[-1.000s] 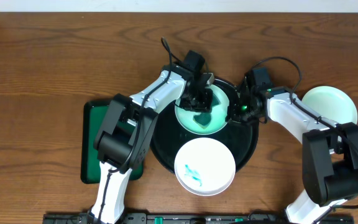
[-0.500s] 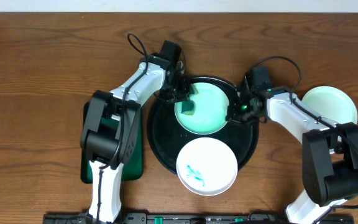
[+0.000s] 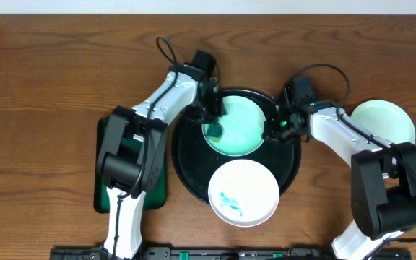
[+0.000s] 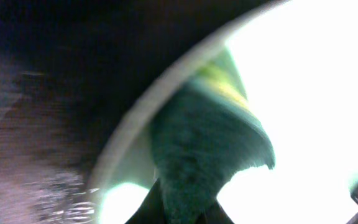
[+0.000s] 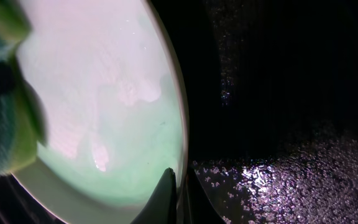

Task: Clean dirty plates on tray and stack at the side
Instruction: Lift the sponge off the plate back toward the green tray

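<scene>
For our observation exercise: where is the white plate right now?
Overhead view: the white plate rests on the black tray's edge nearest the robot's base, overhanging its rim, directly below the green plate.

Three views: one high and wide, two pressed up against the same plate.

My overhead camera looks straight down on the table (image 3: 49, 65), with the far edge along the top of the picture and the near edge at the bottom. It is wide enough to hold both arms. My left wrist camera sits so near the mint plate (image 3: 244, 133) that it blurs, at the rim toward the left edge, facing in across the sponge (image 4: 210, 155). My right wrist camera is just as close at the opposite rim, with the wet tray (image 5: 291, 93) filling its right half. All three views share that plate and the sponge.
</scene>
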Available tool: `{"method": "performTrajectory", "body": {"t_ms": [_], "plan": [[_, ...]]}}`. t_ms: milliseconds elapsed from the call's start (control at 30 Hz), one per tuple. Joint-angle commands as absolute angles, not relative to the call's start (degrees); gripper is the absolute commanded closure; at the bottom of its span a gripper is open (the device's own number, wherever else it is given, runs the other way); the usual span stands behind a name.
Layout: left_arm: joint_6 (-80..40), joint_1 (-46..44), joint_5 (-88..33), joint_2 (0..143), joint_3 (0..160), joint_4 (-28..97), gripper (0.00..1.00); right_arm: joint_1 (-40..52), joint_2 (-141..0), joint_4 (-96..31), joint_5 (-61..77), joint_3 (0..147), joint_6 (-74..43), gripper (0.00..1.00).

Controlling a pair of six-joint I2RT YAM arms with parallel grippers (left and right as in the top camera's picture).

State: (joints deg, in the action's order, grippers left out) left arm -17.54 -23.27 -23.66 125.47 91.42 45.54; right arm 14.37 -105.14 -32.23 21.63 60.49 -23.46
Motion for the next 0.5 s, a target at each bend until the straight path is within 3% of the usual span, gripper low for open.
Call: {"method": "performTrajectory", "body": {"t_ms": [0,233,467], "plan": [[-13.28,-27.99,-31.53,129.21,88.42,45.82,0.93,14.02,-106.24,-34.04,16.75,59.0,-21.78,0.98],[-14.46,-30.61,-37.04,129.21,88.44,42.54,0.93,14.02,-106.24,-34.09,16.78,59.0,-21.78,0.99],[-15.31,-26.87,-36.49,128.07,89.78,42.59,0.93,14.02,-106.24,-34.09,16.78,59.0,-21.78,0.99]]}}
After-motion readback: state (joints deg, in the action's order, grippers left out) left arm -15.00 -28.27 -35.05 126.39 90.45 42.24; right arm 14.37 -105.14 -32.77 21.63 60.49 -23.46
